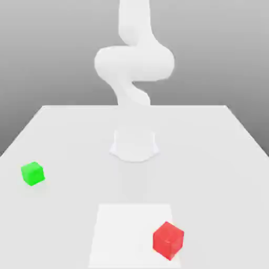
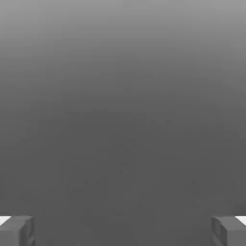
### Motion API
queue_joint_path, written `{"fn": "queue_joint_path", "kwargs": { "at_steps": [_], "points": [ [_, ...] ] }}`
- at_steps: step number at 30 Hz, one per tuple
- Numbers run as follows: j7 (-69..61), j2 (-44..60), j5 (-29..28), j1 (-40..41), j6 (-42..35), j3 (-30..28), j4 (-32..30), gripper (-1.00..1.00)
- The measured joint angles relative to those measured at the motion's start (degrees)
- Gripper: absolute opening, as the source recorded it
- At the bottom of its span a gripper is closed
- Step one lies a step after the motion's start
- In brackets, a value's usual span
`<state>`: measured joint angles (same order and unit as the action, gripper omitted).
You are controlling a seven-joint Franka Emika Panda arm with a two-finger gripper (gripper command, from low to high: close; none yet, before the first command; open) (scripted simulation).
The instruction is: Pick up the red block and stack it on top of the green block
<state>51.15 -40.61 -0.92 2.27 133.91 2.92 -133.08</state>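
At the exterior view's left, the green block (image 1: 33, 174) sits alone on the table (image 1: 68, 210). Mid-scene stands the white arm (image 1: 134, 63); its gripper (image 2: 123, 230) has jaws spread wide, nothing between them. Toward the right, the red block (image 1: 168, 241) lies at the pale square's (image 1: 126, 231) edge. The approach seems in hand; next, the gripper must line up over the red block and descend around it.

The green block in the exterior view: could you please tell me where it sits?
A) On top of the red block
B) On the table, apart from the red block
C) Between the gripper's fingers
B: the green block rests on the table, well apart from the red block.
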Motion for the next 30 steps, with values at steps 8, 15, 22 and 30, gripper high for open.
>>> {"fn": "queue_joint_path", "kwargs": {
  "at_steps": [8, 15, 22, 30],
  "points": [
    [17.9, 17.0, -3.9, 6.3, 6.9, 8.7, -4.2, 0.00],
    [33.8, 31.7, -8.0, 8.7, 12.7, 13.0, -7.8, 0.00],
    [46.8, 45.6, -8.1, 7.2, 18.9, 14.0, -11.5, 0.00],
    [55.3, 60.9, -13.2, 2.0, 29.8, 8.5, -11.1, -1.00]
  ]
}}
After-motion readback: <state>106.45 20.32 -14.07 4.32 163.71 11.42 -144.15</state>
